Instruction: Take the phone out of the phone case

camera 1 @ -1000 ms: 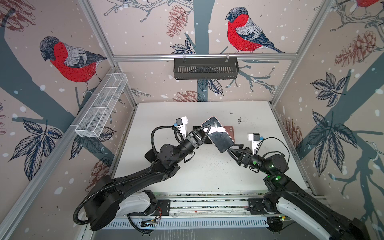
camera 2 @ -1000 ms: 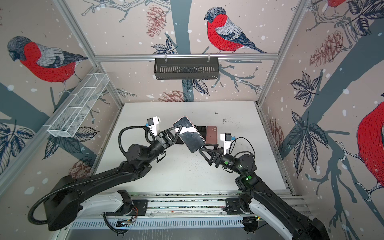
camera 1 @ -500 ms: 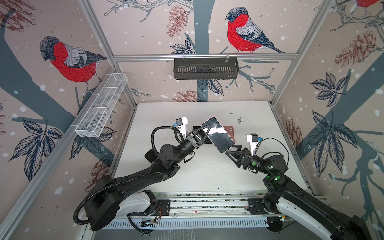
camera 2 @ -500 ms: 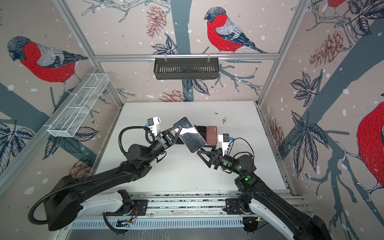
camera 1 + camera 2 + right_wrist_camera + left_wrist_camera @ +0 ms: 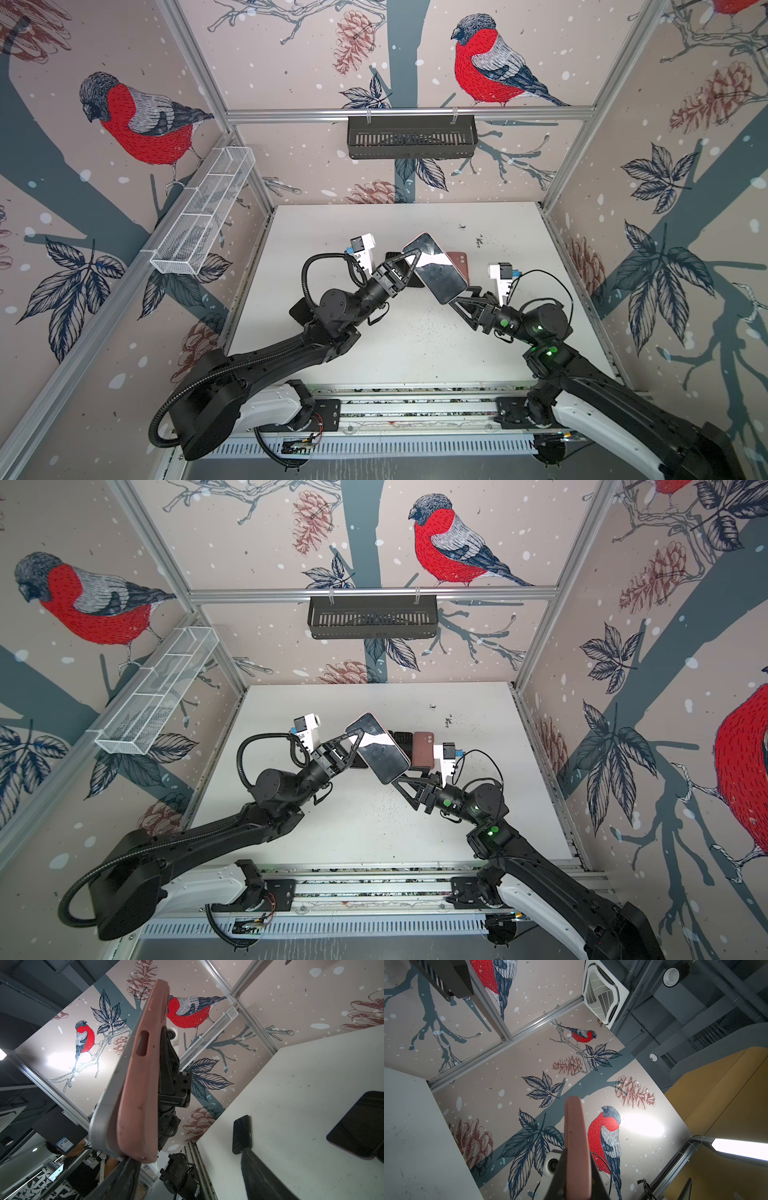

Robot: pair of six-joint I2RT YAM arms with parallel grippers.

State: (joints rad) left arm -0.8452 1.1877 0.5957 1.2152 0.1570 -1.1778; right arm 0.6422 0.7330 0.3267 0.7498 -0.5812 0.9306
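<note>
Top views: left hand (image 5: 412, 257) pinches cased phone (image 5: 436, 270) — right hand (image 5: 455, 300) agape at corner; spare phones (image 5: 461, 266) beneath.

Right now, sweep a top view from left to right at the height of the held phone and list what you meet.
White wire basket → left arm's camera → pink-cased phone → black phone on the table → brown phone → right arm's camera.
</note>
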